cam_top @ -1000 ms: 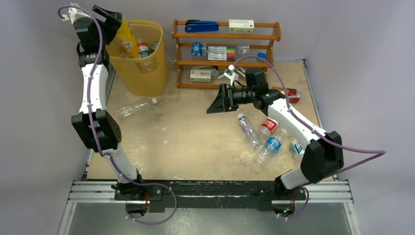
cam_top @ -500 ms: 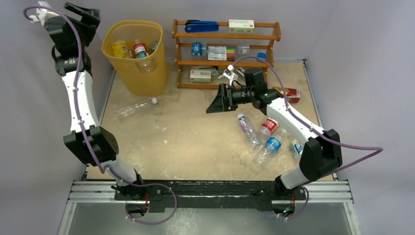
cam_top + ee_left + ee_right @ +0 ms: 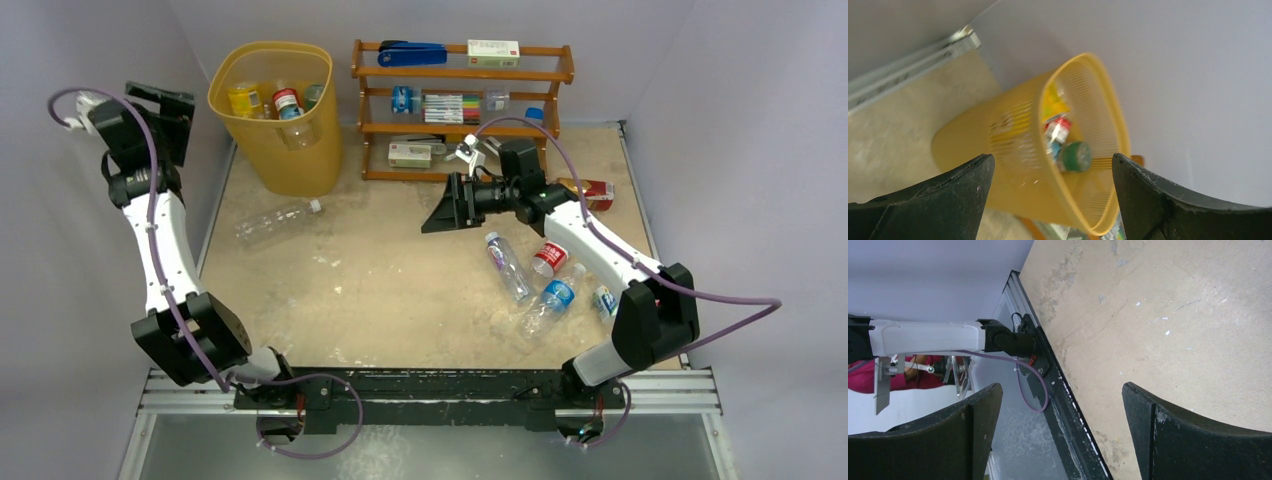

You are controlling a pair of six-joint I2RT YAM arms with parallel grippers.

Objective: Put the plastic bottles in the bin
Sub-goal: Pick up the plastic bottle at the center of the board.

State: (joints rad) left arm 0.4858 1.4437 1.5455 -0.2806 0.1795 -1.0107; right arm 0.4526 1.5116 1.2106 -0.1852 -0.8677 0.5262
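Tabletop (image 3: 380,290): bottles (image 3: 288,100) are lodged in bin (image 3: 290,165), 11 o'clock; clear bottle (image 3: 275,222) at 9, cluster (image 3: 550,290) at 4 are left. Fingers of left gripper (image 3: 162,97), right gripper (image 3: 437,208) are spread, empty.

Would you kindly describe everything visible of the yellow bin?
The bin is a tall yellow-orange wastebasket of translucent plastic with a rounded-square rim. It stands upright at the far-left corner of the table, left of the wooden rack. Several bottles lie inside. The open left pincer hangs clear of it.

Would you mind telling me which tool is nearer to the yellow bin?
Left. The left tool hangs just left of the bin; the right tool is far off to its right.
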